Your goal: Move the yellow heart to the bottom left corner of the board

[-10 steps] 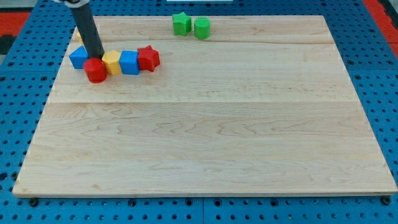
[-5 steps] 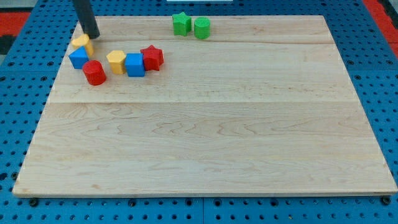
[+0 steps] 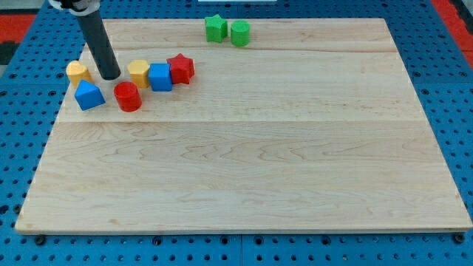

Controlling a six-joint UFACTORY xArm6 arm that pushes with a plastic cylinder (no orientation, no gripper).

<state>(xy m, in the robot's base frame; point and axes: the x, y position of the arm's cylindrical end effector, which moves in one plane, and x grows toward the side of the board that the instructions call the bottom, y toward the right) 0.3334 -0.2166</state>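
Pale wood board (image 3: 259,148) on blue pegboard (image 3: 15,148), red strip at top corners.

Yellow heart (image 3: 76,71): far left of board, upper part, right by left edge; shape soft-looking from here, lobes hard to make out. Probably light, rigid, small; likely to slide easily on smooth wood and spin if hit off-centre. No taking hold as such: push only. Best contact approx. mid of top face (side toward the view's top), w/ push aimed down the left edge to bottom left corner. Long way to go; task barely begun by the look of it.

My tip (image 3: 111,76): just right of heart, small gap, not touching as far as visible. No claw on this rig, so nothing released, clenched or grasping; plain dark rod only.

Blue block (image 3: 89,95) just below heart, i.e. in the push path; needs skirting or will get shoved along. Red cylinder (image 3: 128,97) below-right of tip. Second yellow block (image 3: 138,72), blue cube (image 3: 160,77), red star (image 3: 180,69) in a row to the right, touching or nearly. Two green blocks (image 3: 216,28) (image 3: 239,33) close together at top.
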